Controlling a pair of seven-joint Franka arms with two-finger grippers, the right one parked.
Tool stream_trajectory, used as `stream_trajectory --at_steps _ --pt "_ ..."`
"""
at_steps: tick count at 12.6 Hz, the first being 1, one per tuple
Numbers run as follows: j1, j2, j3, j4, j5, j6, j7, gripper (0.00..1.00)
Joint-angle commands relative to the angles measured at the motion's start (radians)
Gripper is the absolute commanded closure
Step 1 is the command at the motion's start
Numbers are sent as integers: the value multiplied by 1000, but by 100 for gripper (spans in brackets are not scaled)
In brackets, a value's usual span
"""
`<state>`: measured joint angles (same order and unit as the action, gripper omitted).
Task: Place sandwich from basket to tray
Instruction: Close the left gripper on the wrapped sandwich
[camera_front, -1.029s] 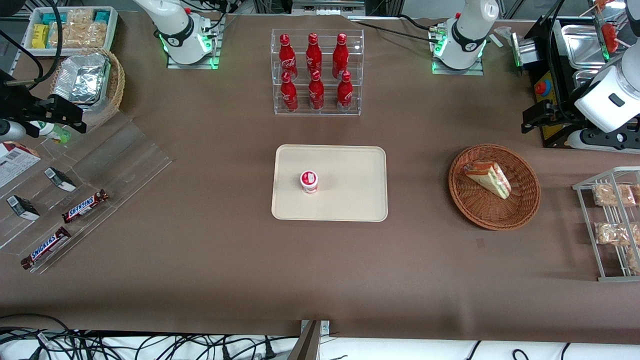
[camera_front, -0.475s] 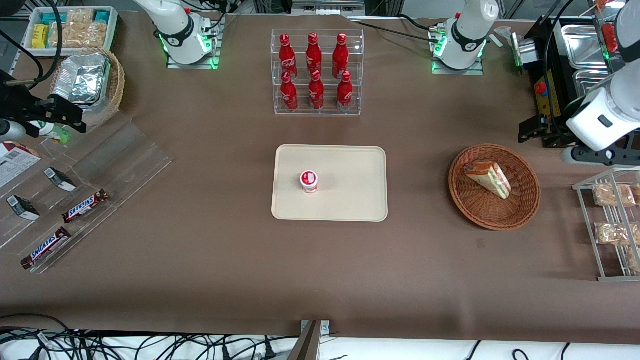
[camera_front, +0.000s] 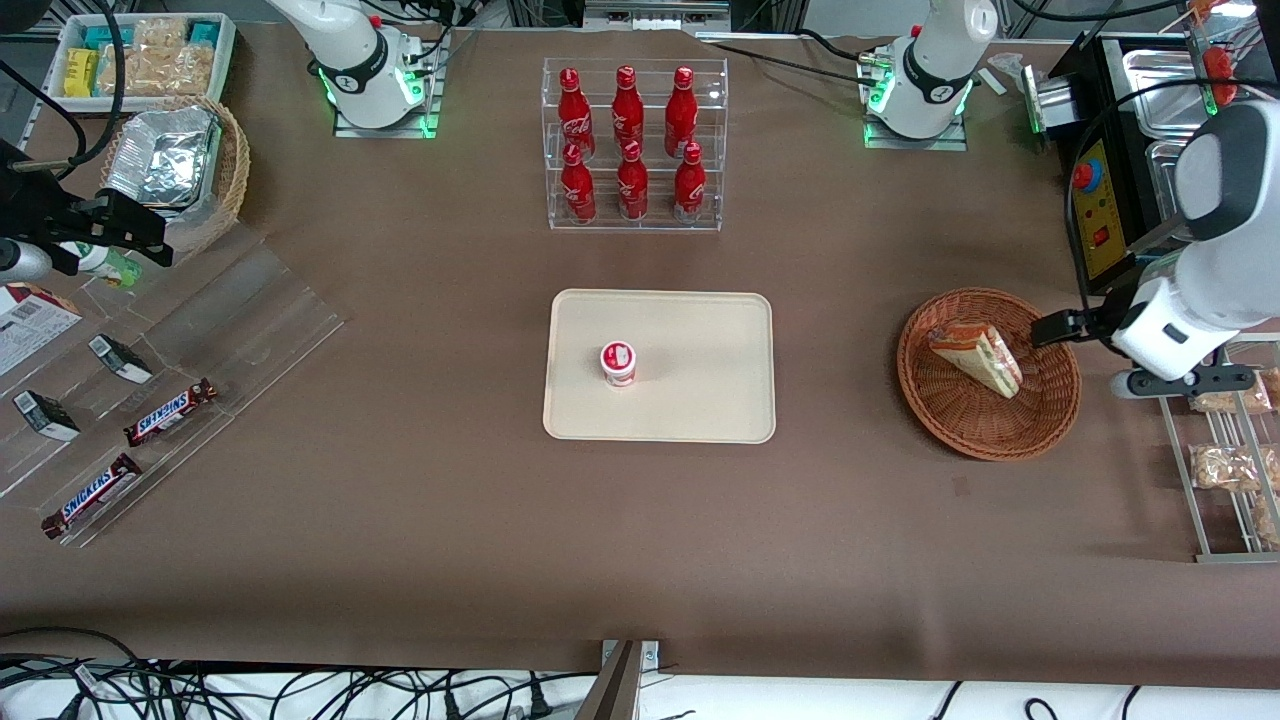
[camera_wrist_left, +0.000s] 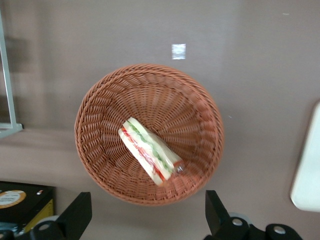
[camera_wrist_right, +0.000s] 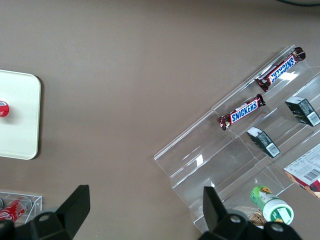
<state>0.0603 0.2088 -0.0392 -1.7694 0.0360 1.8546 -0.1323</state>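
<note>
While the sandwich (camera_front: 977, 356) lies on its side in the basket (camera_front: 1043, 425), the gripper (camera_front: 1052, 328) hangs well above the basket's rim, on the side toward the working arm's end of the worktop (camera_front: 400, 520). Its fingers (camera_wrist_left: 75, 215) stand spread wide apart with nothing between them, and from the wrist camera the two dark tips frame the edge of the basket (camera_wrist_left: 100, 110) from above. The sandwich (camera_wrist_left: 150, 157) is a wrapped wedge, its red, green and pale layers facing up, and it rests near the middle of the wicker bowl, touching the weave and no part of the gripper (camera_wrist_left: 147, 220).

Well apart from the basket, toward the middle of the worktop, sits the tray (camera_front: 700, 400), flat and cream-coloured. A small red-and-white cup (camera_front: 618, 362) stands upright on it, nearer the edge that faces the parked arm's end. Farther from the front camera than the tray, a clear rack holds red bottles (camera_front: 627, 140) in two rows. Beside the basket, at the working arm's end, a wire rack (camera_front: 1190, 480) carries wrapped beige snacks (camera_front: 1220, 466). At the parked arm's end, two Snickers bars (camera_front: 170, 412) lie on a clear stepped stand
</note>
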Motion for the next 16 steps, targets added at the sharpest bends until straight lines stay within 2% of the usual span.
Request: stream_trajectory --at_steps 1,5,10,14,16 --pt "-5 -37 -4 -120 25 90 -116 0" --pt "0 -45 -4 -277 28 273 -369 0" --pt "16 -49 -2 -439 28 477 -519 0" --pt "15 -60 -10 -528 108 573 -663 0" --pt "15 -57 -14 -562 117 635 -705 0"
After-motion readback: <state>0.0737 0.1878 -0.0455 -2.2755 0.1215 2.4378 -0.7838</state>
